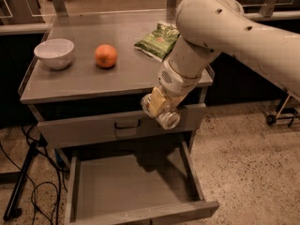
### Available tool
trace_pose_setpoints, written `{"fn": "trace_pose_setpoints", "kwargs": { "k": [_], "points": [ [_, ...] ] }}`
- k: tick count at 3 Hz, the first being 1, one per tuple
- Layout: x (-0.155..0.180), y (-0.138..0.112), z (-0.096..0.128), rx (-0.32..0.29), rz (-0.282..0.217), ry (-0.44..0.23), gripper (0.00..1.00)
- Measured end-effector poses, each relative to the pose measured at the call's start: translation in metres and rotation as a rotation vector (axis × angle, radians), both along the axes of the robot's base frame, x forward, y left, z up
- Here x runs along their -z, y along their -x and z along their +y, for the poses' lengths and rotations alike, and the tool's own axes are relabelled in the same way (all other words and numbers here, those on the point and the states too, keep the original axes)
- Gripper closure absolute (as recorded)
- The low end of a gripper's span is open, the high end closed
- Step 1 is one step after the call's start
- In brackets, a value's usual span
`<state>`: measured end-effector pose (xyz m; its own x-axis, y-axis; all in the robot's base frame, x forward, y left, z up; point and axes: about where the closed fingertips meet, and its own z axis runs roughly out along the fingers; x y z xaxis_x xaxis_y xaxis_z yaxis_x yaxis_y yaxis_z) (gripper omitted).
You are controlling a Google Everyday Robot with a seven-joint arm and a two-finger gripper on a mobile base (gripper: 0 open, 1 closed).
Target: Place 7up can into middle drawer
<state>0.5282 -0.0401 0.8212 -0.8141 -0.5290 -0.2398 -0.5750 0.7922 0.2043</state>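
Note:
My gripper [158, 108] is shut on the 7up can [168, 120], a small silvery can held tilted on its side, with one shiny round end facing down and forward. It hangs in the air in front of the cabinet's upper drawer front, above the rear right part of the open middle drawer [117, 184]. That drawer is pulled out at the bottom of the view, and its bare grey tray holds nothing. The large white arm comes in from the upper right and hides the right part of the counter.
On the grey counter top [84, 83] stand a white bowl [54, 53], an orange [106, 56] and a green snack bag [158, 40]. The shut upper drawer front has a black handle [127, 124]. Black cables [28, 172] lie on the floor at the left.

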Motion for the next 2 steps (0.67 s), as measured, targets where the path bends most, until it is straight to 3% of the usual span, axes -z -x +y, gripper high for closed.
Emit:
{"fn": "trace_pose_setpoints", "kwargs": {
  "k": [1,2],
  "points": [
    [0.059,0.027,-0.002,0.036,0.123,-0.028,1.0],
    [0.103,0.047,-0.004,0.061,0.212,-0.057,1.0]
  ]
}}
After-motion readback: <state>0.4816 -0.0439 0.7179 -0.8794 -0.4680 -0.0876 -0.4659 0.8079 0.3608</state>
